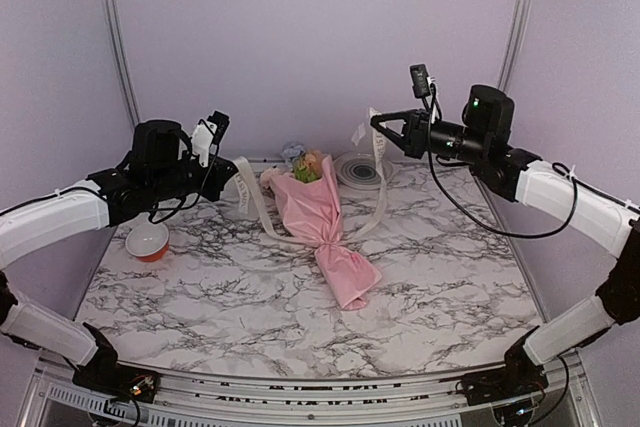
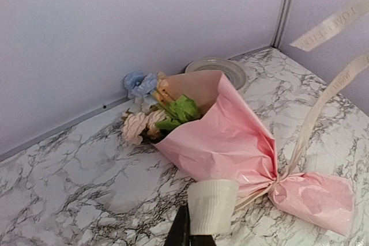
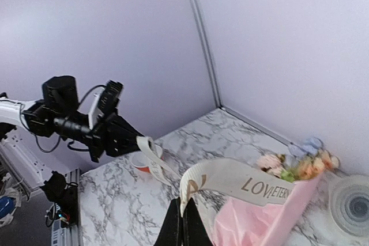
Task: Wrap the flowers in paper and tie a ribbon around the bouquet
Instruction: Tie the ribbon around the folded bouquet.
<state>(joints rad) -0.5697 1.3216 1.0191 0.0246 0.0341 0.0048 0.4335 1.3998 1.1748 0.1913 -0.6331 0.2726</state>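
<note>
left gripper [image 1: 226,173]: raised off the table, jaws clamped on one end of the ribbon [image 1: 381,187]; cream band bunched right at the fingertips in its wrist view.
right gripper [image 1: 376,125]: raised higher, jaws pinched on the other ribbon end, lettered tail curling just past the tips.
ribbon run: a strand drops from each gripper, down and inward, to one cinch. Right strand hangs slack, bending inward near the table, left strand sags and partly lies on the table [image 1: 450,287].
bouquet [image 1: 315,212]: lying flat, below and between the two grippers, touching neither. The cinch sits at the narrow neck of the paper [image 1: 345,272].
flowers [image 1: 306,167]: poking out of the wide end, beyond the cinch.
plate [image 1: 355,169]: farther still, below the right gripper, just beside the blooms.
bowl [image 1: 148,240]: below the left gripper, well apart from the bouquet.
step (judged): tightening the tie.
do it well: pull both ends outward evenly and low. Take up the left slack first. Uneven pull likely drags or lifts the bouquet.
</note>
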